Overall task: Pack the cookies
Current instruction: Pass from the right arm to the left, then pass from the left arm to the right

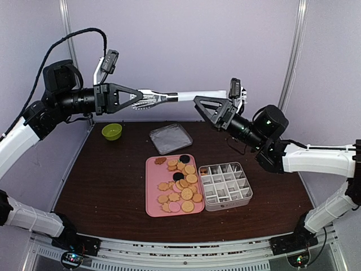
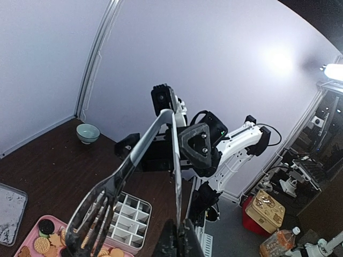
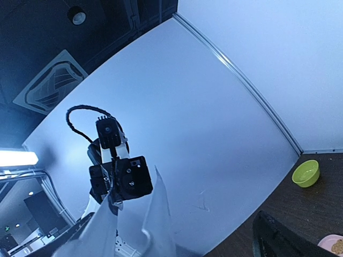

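The cookies [image 1: 179, 186] lie in a heap on a pink tray [image 1: 151, 195]: mostly round golden ones, a few black and pink. Their edge also shows in the left wrist view, cookies [image 2: 42, 243]. My left gripper [image 1: 137, 96] hangs high above the table, shut on metal tongs [image 1: 169, 97], which point right. In its wrist view the left gripper [image 2: 182, 240] pinches one tong arm [image 2: 176, 171]. My right gripper [image 1: 202, 108] is open at the tongs' far end. The tong arms [image 3: 155, 219] stand well left of its one visible finger [image 3: 276, 238].
A white divided box [image 1: 225, 183] sits right of the tray, with one small biscuit in its far-left corner cell [image 1: 203, 171]. A grey lid [image 1: 171, 138] lies behind the tray. A green bowl [image 1: 111, 131] stands at the back left.
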Robot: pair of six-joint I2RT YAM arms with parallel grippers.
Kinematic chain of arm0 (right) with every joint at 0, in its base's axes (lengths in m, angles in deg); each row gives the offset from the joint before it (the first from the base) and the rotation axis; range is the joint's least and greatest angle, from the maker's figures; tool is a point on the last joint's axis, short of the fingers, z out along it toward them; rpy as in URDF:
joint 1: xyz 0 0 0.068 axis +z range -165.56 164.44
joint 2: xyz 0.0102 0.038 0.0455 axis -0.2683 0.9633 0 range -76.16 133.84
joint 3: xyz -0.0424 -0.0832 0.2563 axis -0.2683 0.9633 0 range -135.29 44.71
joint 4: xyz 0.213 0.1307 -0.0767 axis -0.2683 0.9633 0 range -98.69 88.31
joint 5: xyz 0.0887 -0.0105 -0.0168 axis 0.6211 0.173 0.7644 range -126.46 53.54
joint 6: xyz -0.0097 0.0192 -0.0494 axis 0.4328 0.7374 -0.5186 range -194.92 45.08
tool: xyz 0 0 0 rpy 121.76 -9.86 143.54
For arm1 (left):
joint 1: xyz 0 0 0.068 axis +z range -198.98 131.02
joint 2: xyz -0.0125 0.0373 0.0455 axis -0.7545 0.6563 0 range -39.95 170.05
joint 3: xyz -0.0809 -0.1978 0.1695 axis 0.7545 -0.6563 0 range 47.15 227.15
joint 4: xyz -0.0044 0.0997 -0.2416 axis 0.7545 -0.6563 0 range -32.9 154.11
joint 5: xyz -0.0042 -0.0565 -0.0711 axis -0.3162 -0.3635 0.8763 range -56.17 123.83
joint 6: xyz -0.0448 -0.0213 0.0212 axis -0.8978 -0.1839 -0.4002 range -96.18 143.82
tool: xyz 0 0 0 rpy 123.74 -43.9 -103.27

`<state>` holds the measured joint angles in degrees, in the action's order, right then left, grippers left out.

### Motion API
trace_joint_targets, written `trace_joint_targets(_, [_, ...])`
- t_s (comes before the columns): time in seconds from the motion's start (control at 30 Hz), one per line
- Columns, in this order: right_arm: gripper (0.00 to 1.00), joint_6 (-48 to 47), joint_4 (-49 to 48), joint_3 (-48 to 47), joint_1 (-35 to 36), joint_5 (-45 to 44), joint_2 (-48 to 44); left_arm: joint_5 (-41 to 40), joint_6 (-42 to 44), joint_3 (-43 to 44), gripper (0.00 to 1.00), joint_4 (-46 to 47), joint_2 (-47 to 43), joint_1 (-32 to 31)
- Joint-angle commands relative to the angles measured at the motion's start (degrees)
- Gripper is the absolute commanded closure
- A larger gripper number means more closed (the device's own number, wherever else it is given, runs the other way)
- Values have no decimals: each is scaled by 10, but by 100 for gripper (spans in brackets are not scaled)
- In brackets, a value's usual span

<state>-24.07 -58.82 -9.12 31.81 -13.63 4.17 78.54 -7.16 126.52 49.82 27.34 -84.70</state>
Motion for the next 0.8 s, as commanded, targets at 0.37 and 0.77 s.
trace_joint_targets(0.37, [26,94,-117,-77,-6,53,54,19,-37,-6,100,98,-1,26])
trace_joint_targets(0.77, [22,83,-117,-127,15,37,97,-8,-66,12,100,111,18,26])
